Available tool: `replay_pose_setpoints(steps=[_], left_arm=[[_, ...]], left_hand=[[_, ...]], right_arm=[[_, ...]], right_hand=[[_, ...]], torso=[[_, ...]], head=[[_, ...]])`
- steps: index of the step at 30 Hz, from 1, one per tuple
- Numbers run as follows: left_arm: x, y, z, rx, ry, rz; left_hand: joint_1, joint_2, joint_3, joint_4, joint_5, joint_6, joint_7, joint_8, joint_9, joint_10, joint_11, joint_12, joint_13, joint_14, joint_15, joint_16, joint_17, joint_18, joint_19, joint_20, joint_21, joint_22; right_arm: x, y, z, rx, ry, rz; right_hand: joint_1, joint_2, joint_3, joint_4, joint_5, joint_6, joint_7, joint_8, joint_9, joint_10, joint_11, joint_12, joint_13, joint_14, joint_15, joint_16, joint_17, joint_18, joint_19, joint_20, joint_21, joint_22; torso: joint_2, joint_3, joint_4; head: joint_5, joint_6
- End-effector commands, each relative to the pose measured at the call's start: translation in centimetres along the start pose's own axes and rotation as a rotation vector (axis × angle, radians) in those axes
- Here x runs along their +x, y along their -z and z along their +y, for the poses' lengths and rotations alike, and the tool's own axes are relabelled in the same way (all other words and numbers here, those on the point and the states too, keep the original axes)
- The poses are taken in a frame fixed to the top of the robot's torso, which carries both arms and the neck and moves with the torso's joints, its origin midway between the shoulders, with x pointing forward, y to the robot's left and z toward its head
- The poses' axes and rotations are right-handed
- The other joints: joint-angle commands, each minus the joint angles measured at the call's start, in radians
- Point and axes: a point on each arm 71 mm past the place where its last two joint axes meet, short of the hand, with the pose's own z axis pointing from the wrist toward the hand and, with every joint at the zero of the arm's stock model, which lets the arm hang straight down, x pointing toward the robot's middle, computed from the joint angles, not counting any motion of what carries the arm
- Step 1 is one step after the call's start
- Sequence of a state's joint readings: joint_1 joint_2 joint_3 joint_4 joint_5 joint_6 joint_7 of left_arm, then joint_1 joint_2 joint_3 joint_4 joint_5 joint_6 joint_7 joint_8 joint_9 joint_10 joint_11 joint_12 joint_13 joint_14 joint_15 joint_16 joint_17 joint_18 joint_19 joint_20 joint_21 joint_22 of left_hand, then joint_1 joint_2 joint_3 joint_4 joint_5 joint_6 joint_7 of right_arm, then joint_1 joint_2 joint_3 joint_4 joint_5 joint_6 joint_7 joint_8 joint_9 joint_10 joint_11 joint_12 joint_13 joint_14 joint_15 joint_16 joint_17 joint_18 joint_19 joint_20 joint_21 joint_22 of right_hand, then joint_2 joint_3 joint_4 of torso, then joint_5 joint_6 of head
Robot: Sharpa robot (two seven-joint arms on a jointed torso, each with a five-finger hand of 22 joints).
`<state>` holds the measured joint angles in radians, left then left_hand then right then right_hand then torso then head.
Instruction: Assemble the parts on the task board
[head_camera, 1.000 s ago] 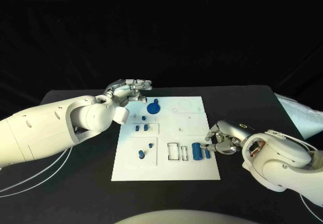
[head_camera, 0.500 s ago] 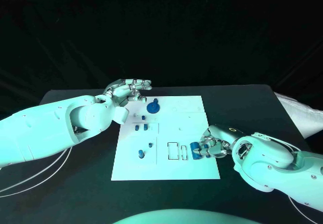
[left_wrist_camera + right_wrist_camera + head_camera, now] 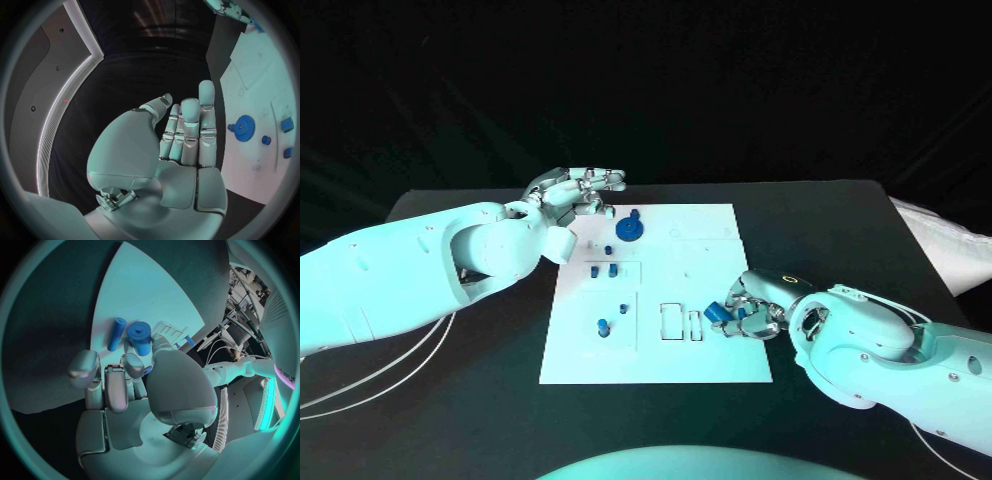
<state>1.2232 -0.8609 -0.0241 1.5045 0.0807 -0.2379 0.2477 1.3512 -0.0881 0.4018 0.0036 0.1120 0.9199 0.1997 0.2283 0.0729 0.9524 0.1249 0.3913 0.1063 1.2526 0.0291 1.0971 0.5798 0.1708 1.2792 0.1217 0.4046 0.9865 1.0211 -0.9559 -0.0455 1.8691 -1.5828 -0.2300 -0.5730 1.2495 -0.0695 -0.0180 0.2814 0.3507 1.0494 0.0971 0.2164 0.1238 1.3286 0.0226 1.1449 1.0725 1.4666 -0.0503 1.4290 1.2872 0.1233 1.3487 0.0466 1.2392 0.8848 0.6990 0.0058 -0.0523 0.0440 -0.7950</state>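
The white task board (image 3: 711, 262) lies in the middle of the black table. My right hand (image 3: 759, 308) is at the board's right edge and pinches a thick blue cylinder (image 3: 720, 314) (image 3: 140, 338) between thumb and fingers, one end tipped up off the board. A slim blue rod (image 3: 116, 333) lies on the board just beside it. My left hand (image 3: 574, 190) (image 3: 181, 135) hovers off the board's far left corner, holding nothing, its fingers side by side and the thumb apart. A blue gear (image 3: 629, 232) (image 3: 242, 123) sits on the board close to that hand.
Small blue pegs (image 3: 603, 272) stand in the board's left half, and one more (image 3: 603, 327) stands nearer me. Two outlined slots (image 3: 682, 323) lie just left of the right hand. A pale bag (image 3: 937, 242) rests at the table's right edge.
My right hand has moved left onto the board's edge and closed on the thick cylinder, which lay flat before and now tips up. The left hand has stayed put.
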Motion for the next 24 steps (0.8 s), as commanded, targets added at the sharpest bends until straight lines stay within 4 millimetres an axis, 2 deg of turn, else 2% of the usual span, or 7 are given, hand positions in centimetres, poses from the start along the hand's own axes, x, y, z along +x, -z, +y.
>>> replay_pose_setpoints(steps=[1,4,8,12,15,19,24], left_arm=[[0.2,0.0,0.0,0.003,0.004,0.020],[0.2,0.0,0.0,0.002,0.004,0.019],[0.1,0.1,0.0,0.001,0.004,0.019],[0.1,0.1,0.0,0.001,0.003,0.018],[0.1,0.1,0.0,0.000,0.004,0.019],[0.1,0.0,0.1,-0.002,0.003,0.018],[0.3,-0.1,0.1,-0.003,0.004,0.025]], left_hand=[[0.009,0.000,0.001,-0.007,0.001,-0.004,0.000,0.007,0.001,-0.005,-0.001,0.006,-0.002,-0.006,0.002,0.003,0.000,0.010,-0.001,0.004,-0.003,-0.001],[0.009,0.000,0.001,-0.007,0.001,-0.004,0.000,0.007,0.001,-0.005,-0.001,0.006,-0.002,-0.006,0.002,0.003,0.000,0.010,-0.001,0.004,-0.003,-0.001],[0.009,0.000,0.001,-0.007,0.001,-0.004,0.000,0.007,0.001,-0.005,-0.001,0.006,-0.002,-0.006,0.002,0.003,0.000,0.010,-0.001,0.004,-0.003,-0.001],[0.008,0.000,0.001,-0.007,0.001,-0.005,0.000,0.008,0.001,-0.006,-0.001,0.006,-0.002,-0.006,0.002,0.003,-0.002,0.010,-0.001,0.004,-0.003,-0.001],[0.008,0.000,0.001,-0.007,0.001,-0.005,0.000,0.008,0.001,-0.006,-0.001,0.006,-0.002,-0.006,0.002,0.003,-0.002,0.010,-0.001,0.004,-0.003,-0.001],[0.008,0.000,0.001,-0.007,0.001,-0.005,0.000,0.008,0.001,-0.006,-0.001,0.006,-0.002,-0.006,0.002,0.003,-0.002,0.010,-0.001,0.004,-0.003,-0.001],[0.008,0.000,0.001,-0.007,0.001,-0.005,0.000,0.008,0.001,-0.006,-0.001,0.006,-0.002,-0.006,0.002,0.003,-0.002,0.010,-0.001,0.004,-0.003,-0.001]], right_arm=[[0.5,0.0,-0.2,0.014,0.033,0.023],[0.4,-0.1,-0.3,0.017,0.020,0.012],[-0.2,0.5,-0.2,0.017,-0.043,-0.048],[-1.4,1.0,0.1,0.000,-0.104,-0.114],[-2.2,1.3,0.6,-0.015,-0.135,-0.132],[-2.7,1.1,1.8,-0.033,-0.162,-0.098],[-2.3,0.3,3.2,-0.048,-0.173,-0.007]], right_hand=[[0.014,0.015,-0.007,-0.001,0.007,0.012,-0.004,0.009,0.004,0.002,-0.011,0.004,0.005,0.059,-0.010,0.006,0.007,-0.007,0.008,0.001,0.008,0.006],[0.024,0.028,-0.008,-0.001,0.013,0.022,-0.007,0.018,0.009,0.006,-0.014,0.006,0.012,0.060,-0.012,0.010,0.015,-0.008,0.010,-0.001,0.013,0.014],[0.042,0.050,-0.007,-0.003,0.001,0.034,-0.013,0.030,0.020,0.007,-0.019,-0.001,0.012,0.061,-0.016,0.016,0.027,-0.009,0.012,-0.006,0.018,0.022],[0.036,0.058,-0.016,0.004,-0.004,0.043,-0.017,0.039,0.027,0.009,-0.022,-0.005,0.013,0.062,-0.019,0.019,0.033,-0.009,0.012,-0.009,0.019,0.024],[0.035,0.060,-0.018,0.004,-0.002,0.045,-0.019,0.041,0.029,0.011,-0.023,-0.004,0.016,0.063,-0.020,0.021,0.038,-0.009,0.013,-0.010,0.020,0.026],[0.035,0.061,-0.022,0.004,-0.004,0.044,-0.019,0.042,0.032,0.013,-0.024,-0.004,0.017,0.063,-0.021,0.022,0.040,-0.010,0.013,-0.011,0.021,0.027],[0.020,0.078,-0.032,0.008,-0.005,0.044,-0.020,0.047,0.038,0.019,-0.025,-0.001,0.026,0.064,-0.022,0.025,0.045,-0.011,0.015,-0.012,0.024,0.032]], torso=[[0.000,-0.0001,-0.0009],[-0.001,-0.0007,-0.0018],[0.000,0.0017,-0.0022],[-0.001,-0.0001,-0.0021],[-0.001,0.0002,-0.0021],[0.000,0.0013,-0.0023],[-0.001,-0.0001,-0.0019]], head=[[0.003,-0.002],[0.003,-0.001],[0.006,-0.003],[0.003,0.000],[0.005,0.002],[0.004,0.000],[0.005,0.000]])
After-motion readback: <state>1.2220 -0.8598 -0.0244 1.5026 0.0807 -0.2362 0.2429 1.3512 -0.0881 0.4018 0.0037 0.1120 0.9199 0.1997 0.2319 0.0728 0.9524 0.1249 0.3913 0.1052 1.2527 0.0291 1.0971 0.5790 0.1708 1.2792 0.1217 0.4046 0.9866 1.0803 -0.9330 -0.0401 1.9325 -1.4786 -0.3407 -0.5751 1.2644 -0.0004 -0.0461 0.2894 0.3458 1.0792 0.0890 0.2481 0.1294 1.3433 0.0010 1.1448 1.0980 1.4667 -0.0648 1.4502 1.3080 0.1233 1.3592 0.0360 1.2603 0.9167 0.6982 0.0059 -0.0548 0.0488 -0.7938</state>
